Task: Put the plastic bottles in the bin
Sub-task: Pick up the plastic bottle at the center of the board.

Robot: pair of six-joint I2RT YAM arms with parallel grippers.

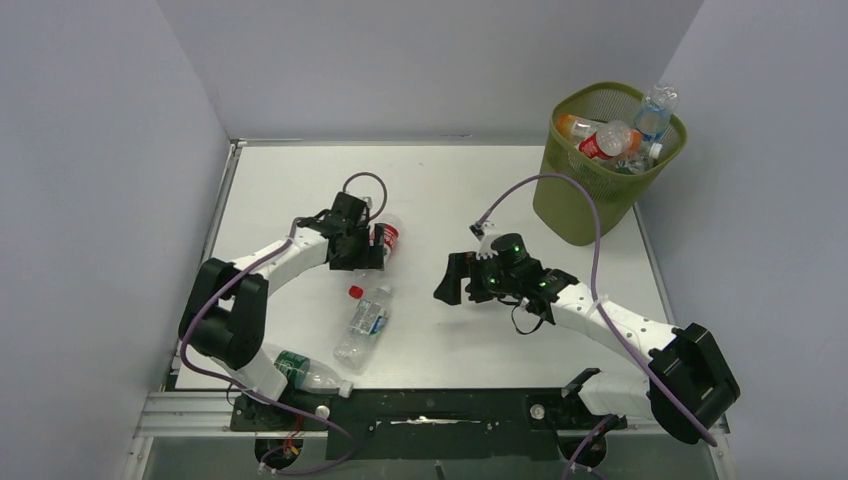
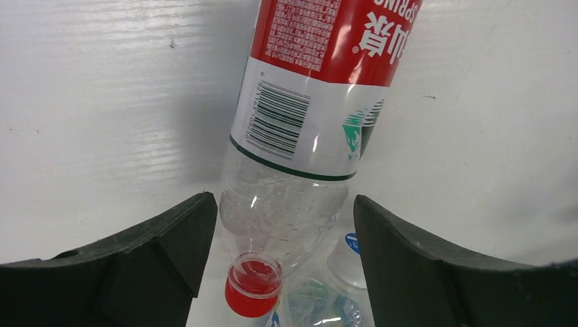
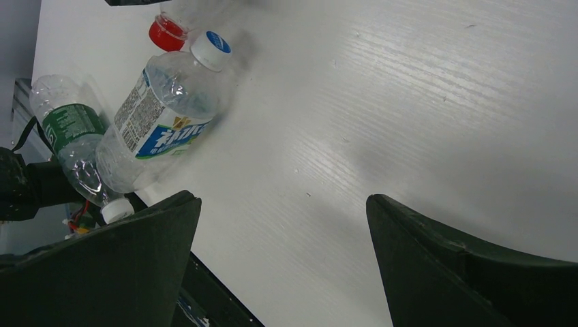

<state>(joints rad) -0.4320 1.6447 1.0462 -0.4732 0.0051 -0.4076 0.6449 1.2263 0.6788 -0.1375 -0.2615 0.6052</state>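
Now the left claw [image 2: 285, 208] straddles the red-labelled bottle [image 2: 307, 102], spread with slim gaps (cap toward the wrist); the right claw [image 3: 283, 204] gapes wide above the desk [image 3: 422, 102].

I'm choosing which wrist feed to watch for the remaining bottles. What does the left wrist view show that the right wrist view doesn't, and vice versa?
Only the left wrist view: the red-label bottle's body and barcode, sitting between the left gripper's fingers; a grip can't be confirmed.
Only the right wrist view: the green-label bottle at the table's edge, and the right gripper, open with nothing between its fingers.
Both: the red-label bottle's red cap and the blue-label bottle, though the left wrist view catches only its capped end.
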